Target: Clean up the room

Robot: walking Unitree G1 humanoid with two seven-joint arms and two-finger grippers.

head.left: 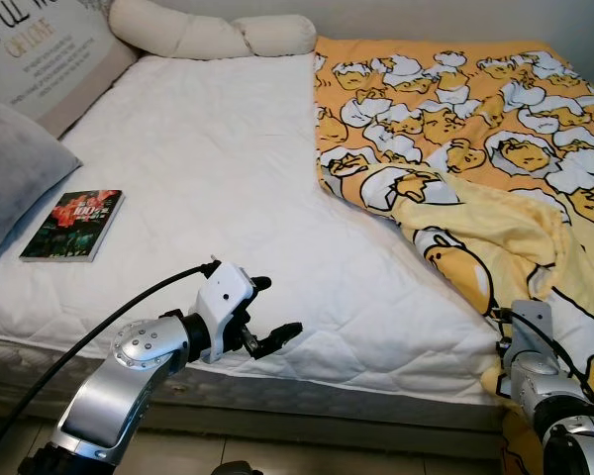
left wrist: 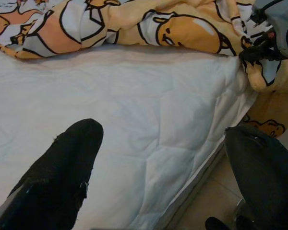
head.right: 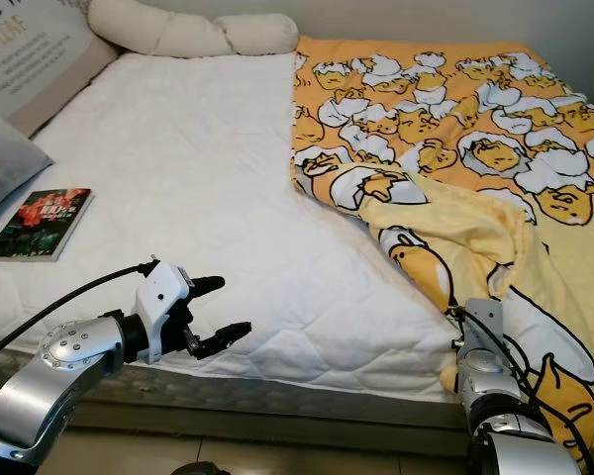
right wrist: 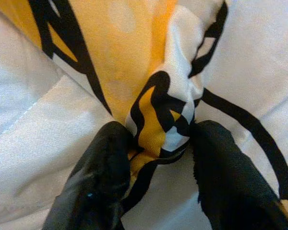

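Bed (head.left: 208, 188), white sheet; blanket (head.left: 475, 129) bunched over its right half. Right gripper (right wrist: 158, 139) pinches blanket at front edge; left gripper (head.left: 267, 317) spread, free. Step: spreading blanket; next, probably drag leftward.

**Materials and Surface Finish**

The mattress cover (head.left: 218, 188) is white quilted cloth, matt, with stitched seams. The blanket (head.left: 475, 148) is soft printed cloth, matt and creased. The book (head.left: 73, 225) has a glossy paper cover. Both arms are silver brushed metal; the right gripper (right wrist: 158, 143) and left gripper (head.left: 267, 315) have matt black fingers, slightly textured.
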